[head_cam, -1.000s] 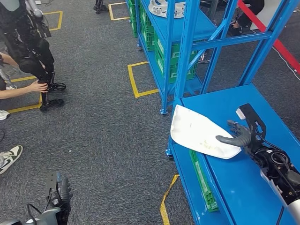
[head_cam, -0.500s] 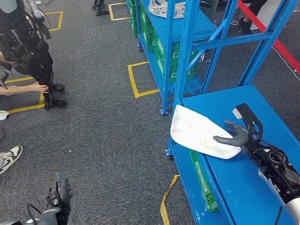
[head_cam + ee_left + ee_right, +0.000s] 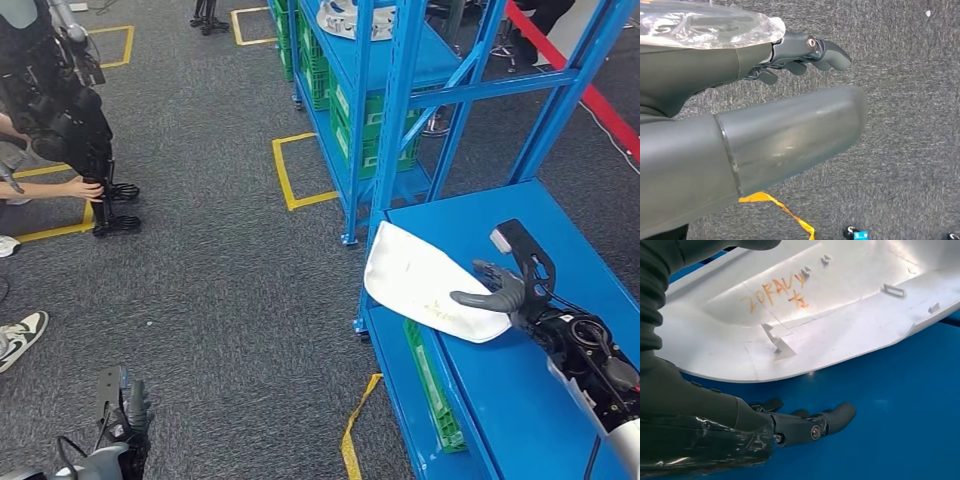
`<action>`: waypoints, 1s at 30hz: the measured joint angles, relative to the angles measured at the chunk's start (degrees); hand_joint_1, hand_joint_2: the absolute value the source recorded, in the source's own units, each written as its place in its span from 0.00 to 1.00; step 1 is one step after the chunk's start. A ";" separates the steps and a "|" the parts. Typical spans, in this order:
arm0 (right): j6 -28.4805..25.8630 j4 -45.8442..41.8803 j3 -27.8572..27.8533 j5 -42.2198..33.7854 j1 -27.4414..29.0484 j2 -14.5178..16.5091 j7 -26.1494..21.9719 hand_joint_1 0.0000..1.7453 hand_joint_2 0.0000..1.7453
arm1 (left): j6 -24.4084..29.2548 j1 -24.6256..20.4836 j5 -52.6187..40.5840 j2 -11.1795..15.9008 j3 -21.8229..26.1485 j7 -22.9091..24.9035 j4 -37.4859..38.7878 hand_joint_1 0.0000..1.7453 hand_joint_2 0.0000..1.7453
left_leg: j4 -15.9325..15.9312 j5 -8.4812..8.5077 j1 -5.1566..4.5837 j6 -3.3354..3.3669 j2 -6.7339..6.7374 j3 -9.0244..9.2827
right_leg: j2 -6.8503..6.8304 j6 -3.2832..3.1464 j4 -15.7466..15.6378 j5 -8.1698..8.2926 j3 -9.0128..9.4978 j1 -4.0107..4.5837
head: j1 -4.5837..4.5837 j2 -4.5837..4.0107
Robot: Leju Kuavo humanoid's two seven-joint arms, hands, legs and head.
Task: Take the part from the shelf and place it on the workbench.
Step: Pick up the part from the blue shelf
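Part (image 3: 423, 280), a white, shallowly curved plastic panel, lay flat on the blue shelf deck (image 3: 521, 400), with its broad end jutting past the deck's front corner beside the blue upright (image 3: 389, 130). Its long axis ran from that overhanging end back toward the right hand (image 3: 498, 290), so the narrow end was the one nearest the fingers. The right hand sat at that narrow end, thumb stretched out over the panel's upper face and the darker fingers (image 3: 813, 422) spread low along the blue surface, just beside the panel's edge. In the right wrist view the fingers lay apart from the white rim, with blue showing between them, and nothing was clamped; the hand was open, not yet holding anything. Orange handwriting (image 3: 772, 292) marked the panel's inner face close to the hand (a useful cue for which end was being approached).

The left hand (image 3: 128, 425) hung low over the grey carpet (image 3: 226, 300), well away from the shelf, fingers extended and holding nothing. The right arm was plainly the nearer one, and the coming grasp probably depended on the fingers sliding under the near edge while the thumb pressed from above. A person (image 3: 45, 150) crouched on the floor, well apart.
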 joint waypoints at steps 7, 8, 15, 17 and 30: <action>0.14 0.00 1.21 -1.28 0.00 0.00 1.02 1.00 1.00 | 0.04 0.04 0.00 0.09 0.00 -0.01 0.00 0.00 0.00 | 0.00 -0.01 0.00 -0.01 0.03 0.07 | 0.02 0.00 -0.01 -0.02 0.06 0.00 | -0.01 0.00; 0.39 0.01 1.36 -1.46 0.08 0.00 1.34 1.00 1.00 | 0.04 0.02 -0.01 0.12 0.00 -0.01 0.00 0.00 0.00 | 0.00 -0.01 0.00 -0.01 0.03 0.06 | 0.02 0.00 -0.01 -0.02 0.07 0.00 | -0.03 0.00; 1.50 0.04 2.74 -1.91 0.60 0.00 2.68 1.00 1.00 | 0.07 0.03 -0.04 0.25 0.00 -0.03 0.00 0.00 0.00 | 0.00 -0.03 0.00 -0.01 0.03 0.05 | 0.03 0.00 -0.03 -0.03 0.06 0.00 | 0.01 0.00; 1.67 0.06 3.03 -1.91 0.60 0.00 2.96 1.00 1.00 | 0.07 0.03 -0.03 0.27 0.00 -0.03 0.00 0.00 0.00 | 0.00 -0.05 0.00 0.00 0.03 0.05 | 0.03 0.01 -0.03 -0.04 0.07 0.00 | 0.01 0.00; 2.57 0.34 5.17 -2.04 0.23 0.00 3.04 1.00 1.00 | 0.15 0.47 0.27 0.52 0.00 -0.14 0.00 0.00 0.00 | -0.01 -0.10 0.00 0.00 0.04 0.04 | 0.06 0.03 -0.04 -0.07 0.08 0.00 | 0.01 0.00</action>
